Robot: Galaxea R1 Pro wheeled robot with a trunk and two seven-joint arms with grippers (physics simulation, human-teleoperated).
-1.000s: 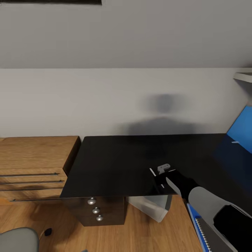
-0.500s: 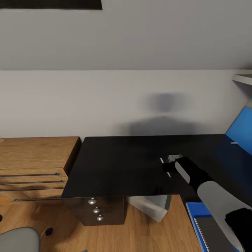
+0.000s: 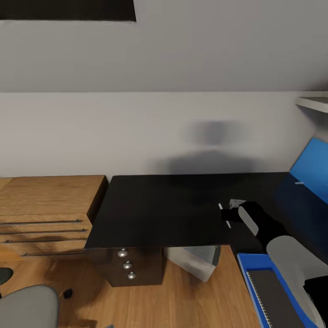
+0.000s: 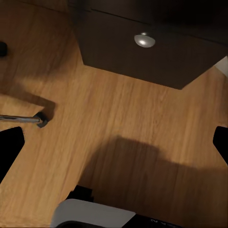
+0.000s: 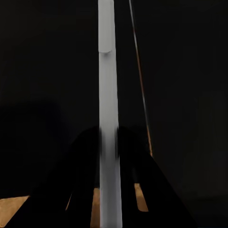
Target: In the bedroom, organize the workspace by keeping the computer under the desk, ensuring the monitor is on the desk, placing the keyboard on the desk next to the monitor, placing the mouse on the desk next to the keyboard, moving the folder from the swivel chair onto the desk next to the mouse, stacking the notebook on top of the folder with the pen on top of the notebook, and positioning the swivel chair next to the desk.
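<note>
**Right arm carrying the pen further right over the bench**

Since one second ago the right end effector [image 3: 226, 214] is moving to the right and a little further back over the bench [image 3: 159, 209], and it is now nearer to the bench's right part. Its two dark fingers [image 5: 85, 156] are closing on the pen [image 5: 108, 118], a thin white stick with a smooth surface, which is passing between them. In the head view the pen [image 3: 224, 215] is hanging above the glossy black top, not touching it.

The bench top is flat and bare in the middle, with wide free room to the left of the arm; its front edge is running just below the end effector. Three round silver knobs [image 3: 127, 265] are showing on the drawers under this edge. The computer [image 3: 196, 262], a light grey box, is standing under the bench on the wooden floor. The bright blue folder [image 3: 255, 269] is lying at the lower right with the dark grey notebook [image 3: 273, 296] on it. A light wooden drawer unit [image 3: 45, 205] is touching the bench's left side. The swivel chair [image 3: 27, 307], grey and rounded, is at the lower left corner.

The left end effector is over the wooden floor near one knob [image 4: 144, 40]; I cannot tell how far it is open.
</note>
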